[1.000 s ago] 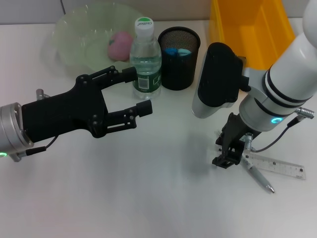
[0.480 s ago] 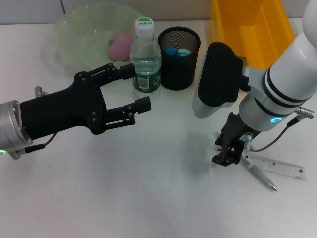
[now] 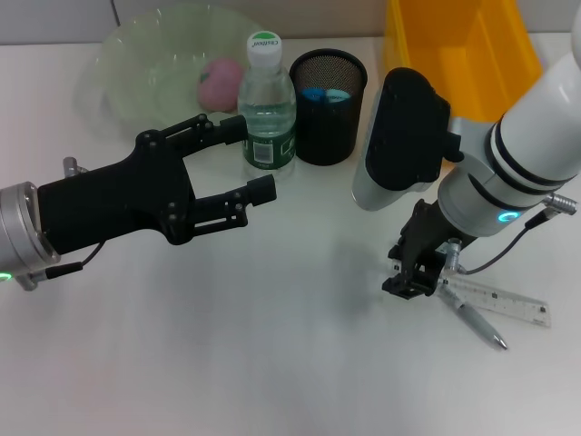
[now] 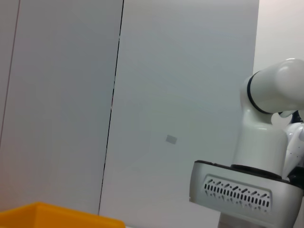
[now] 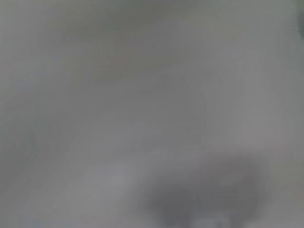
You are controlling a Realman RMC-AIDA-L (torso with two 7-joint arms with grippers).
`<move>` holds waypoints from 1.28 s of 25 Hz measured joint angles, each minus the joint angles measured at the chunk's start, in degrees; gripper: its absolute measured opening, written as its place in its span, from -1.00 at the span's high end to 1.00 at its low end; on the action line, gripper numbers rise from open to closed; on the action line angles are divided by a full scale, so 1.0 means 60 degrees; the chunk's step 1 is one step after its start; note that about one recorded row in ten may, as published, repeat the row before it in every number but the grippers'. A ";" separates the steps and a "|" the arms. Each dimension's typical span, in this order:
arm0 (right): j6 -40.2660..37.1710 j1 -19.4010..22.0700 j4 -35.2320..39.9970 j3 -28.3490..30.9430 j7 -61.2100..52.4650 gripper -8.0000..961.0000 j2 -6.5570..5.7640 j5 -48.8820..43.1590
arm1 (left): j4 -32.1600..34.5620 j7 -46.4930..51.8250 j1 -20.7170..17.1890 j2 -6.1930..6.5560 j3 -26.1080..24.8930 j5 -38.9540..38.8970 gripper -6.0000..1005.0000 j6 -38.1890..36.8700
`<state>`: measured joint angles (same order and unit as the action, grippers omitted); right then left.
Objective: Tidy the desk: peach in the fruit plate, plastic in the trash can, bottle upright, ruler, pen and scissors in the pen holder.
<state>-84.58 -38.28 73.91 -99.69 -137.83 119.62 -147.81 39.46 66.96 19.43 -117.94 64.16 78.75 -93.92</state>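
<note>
Desk (image 3: 272, 363): white; note what lies on it.
Ruler (image 3: 504, 303): flat, long axis left-right.
Pen (image 3: 476, 322): tip points near-right.
Right gripper (image 3: 410, 277): at ruler's left end; holding it.
Left gripper (image 3: 247, 156): fingers spread, beside upright bottle (image 3: 268, 104).

Your open desk lies front and centre; the back row is crowded.
Bowl (image 3: 127, 82), bottle (image 3: 268, 109), pen holder (image 3: 328, 106) and yellow bin (image 3: 463, 54) stand close along the back; the left gripper (image 3: 247, 156) is beside the bottle, the right gripper (image 3: 410, 277) crowds the ruler (image 3: 504, 304) and pen (image 3: 477, 325).

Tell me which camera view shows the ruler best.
The head view: the ruler lies flat on the desk beside the pen, with the right gripper at its left end. The left wrist view shows none of it; the right wrist view is only a grey blur.
</note>
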 joint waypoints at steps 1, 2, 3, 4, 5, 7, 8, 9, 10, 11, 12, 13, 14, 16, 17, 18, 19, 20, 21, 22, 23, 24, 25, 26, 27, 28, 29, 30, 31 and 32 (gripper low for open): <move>-0.0001 0.0035 0.0060 0.0001 0.0000 0.19 0.0000 0.0000 | 0.0000 -0.0003 0.0000 0.0000 0.0000 0.0000 -0.60 0.0002; -0.0002 0.0066 0.0118 0.0004 0.0001 0.19 0.0000 0.0001 | 0.0000 -0.0005 0.0000 0.0000 0.0000 0.0000 -0.60 0.0006; -0.0008 0.0104 0.0159 0.0007 0.0000 0.19 0.0000 0.0002 | 0.0000 -0.0009 -0.0001 0.0004 0.0000 0.0000 -0.60 0.0009; -0.0018 0.0164 0.0242 0.0024 0.0000 0.19 0.0000 0.0009 | 0.0000 -0.0011 -0.0001 0.0010 0.0000 0.0000 -0.60 0.0010; -0.0018 0.0164 0.0242 0.0024 0.0000 0.19 0.0000 0.0009 | 0.0000 -0.0011 -0.0001 0.0010 0.0000 0.0000 -0.60 0.0010; -0.0021 0.0213 0.0345 0.0082 0.0000 0.18 0.0000 0.0017 | 0.0000 -0.0012 0.0005 0.0011 0.0001 0.0000 -0.60 0.0011; -0.0021 0.0243 0.0415 0.0123 0.0000 0.18 0.0000 0.0020 | 0.0000 -0.0013 0.0005 0.0013 0.0000 0.0000 -0.60 0.0011; -0.0031 0.0316 0.0583 0.0234 0.0001 0.18 0.0000 0.0026 | 0.0000 -0.0013 0.0005 0.0013 0.0000 0.0000 -0.60 0.0011; -0.0031 0.0316 0.0583 0.0234 0.0001 0.18 0.0000 0.0026 | -0.0001 -0.0013 0.0005 0.0014 0.0000 0.0001 -0.60 0.0010; -0.0036 0.0347 0.0676 0.0309 0.0000 0.18 -0.0001 0.0026 | 0.0000 -0.0013 0.0005 0.0014 0.0000 0.0000 -0.60 0.0011; -0.0048 0.0380 0.0791 0.0397 0.0000 0.18 -0.0001 0.0026 | 0.0000 -0.0013 0.0005 0.0014 0.0001 0.0000 -0.60 0.0010; -0.0061 0.0409 0.0875 0.0459 0.0000 0.18 -0.0001 0.0027 | 0.0000 -0.0013 0.0004 0.0014 0.0001 0.0001 -0.60 0.0010; -0.0087 0.0477 0.1124 0.0608 0.0000 0.18 -0.0001 0.0036 | 0.0000 -0.0014 0.0003 0.0014 0.0001 0.0000 -0.60 0.0010; -0.0094 0.0511 0.1232 0.0679 0.0000 0.17 -0.0001 0.0042 | 0.0000 -0.0013 0.0002 0.0015 0.0000 0.0000 -0.60 0.0010; -0.0097 0.0545 0.1349 0.0751 0.0000 0.17 -0.0001 0.0066 | 0.0000 -0.0014 0.0001 0.0014 0.0000 0.0000 -0.60 0.0010; -0.0099 0.0581 0.1457 0.0826 0.0000 0.17 0.0000 0.0111 | 0.0000 -0.0014 -0.0001 0.0015 -0.0004 0.0000 -0.60 0.0009; -0.0102 0.0616 0.1628 0.0993 0.0000 0.17 0.0005 0.0278 | 0.0000 -0.0014 -0.0003 0.0015 -0.0007 0.0000 -0.60 0.0010; -0.0102 0.0616 0.1628 0.0993 0.0000 0.17 0.0005 0.0278 | 0.0000 -0.0015 -0.0006 0.0014 -0.0010 0.0000 -0.60 0.0009; -0.0108 0.0626 0.1721 0.1098 0.0013 0.17 0.0005 0.0388 | 0.0000 -0.0015 -0.0006 0.0014 -0.0010 0.0000 -0.60 0.0009; -0.0115 0.0648 0.1831 0.1208 0.0025 0.17 0.0007 0.0466 | 0.0000 -0.0015 -0.0006 0.0014 -0.0010 0.0000 -0.60 0.0009; -0.0125 0.0677 0.1969 0.1322 0.0036 0.17 0.0008 0.0514 | 0.0000 -0.0016 -0.0009 0.0015 -0.0014 0.0000 -0.60 0.0010; -0.0130 0.0747 0.2247 0.1501 0.0046 0.16 0.0010 0.0555 | 0.0000 -0.0023 -0.0028 0.0014 -0.0028 0.0000 -0.60 0.0009; -0.0130 0.0747 0.2247 0.1501 0.0046 0.16 0.0010 0.0555 | 0.0000 -0.0024 -0.0031 0.0015 -0.0029 0.0001 -0.60 0.0009; -0.0137 0.0794 0.2415 0.1591 0.0046 0.16 0.0011 0.0568 | 0.0000 -0.0024 -0.0039 0.0016 -0.0029 0.0000 -0.60 0.0009; -0.0138 0.0827 0.2521 0.1652 0.0045 0.16 0.0012 0.0588 | 0.0000 -0.0024 -0.0039 0.0016 -0.0029 0.0000 -0.60 0.0009; -0.0147 0.0868 0.2660 0.1742 0.0045 0.16 0.0014 0.0635 | 0.0000 -0.0026 -0.0060 0.0022 -0.0034 0.0001 -0.60 0.0009; -0.0158 0.0945 0.2923 0.1974 0.0050 0.16 0.0014 0.0758 | 0.0000 -0.0026 -0.0067 0.0023 -0.0056 0.0000 -0.60 0.0009; -0.0158 0.0945 0.2923 0.1974 0.0050 0.16 0.0014 0.0758 | 0.0000 -0.0027 -0.0073 0.0024 -0.0076 0.0000 -0.60 0.0009; -0.0164 0.0982 0.3033 0.2086 0.0058 0.16 0.0015 0.0829 | 0.0000 -0.0032 -0.0086 0.0021 -0.0151 0.0000 -0.60 0.0009; -0.0163 0.1024 0.3154 0.2217 0.0071 0.15 0.0015 0.0918 | 0.0000 -0.0033 -0.0088 0.0020 -0.0161 0.0000 -0.60 0.0009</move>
<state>-85.55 -32.14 92.84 -86.39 -137.40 119.71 -142.30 39.46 66.76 18.90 -117.82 63.19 78.75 -93.87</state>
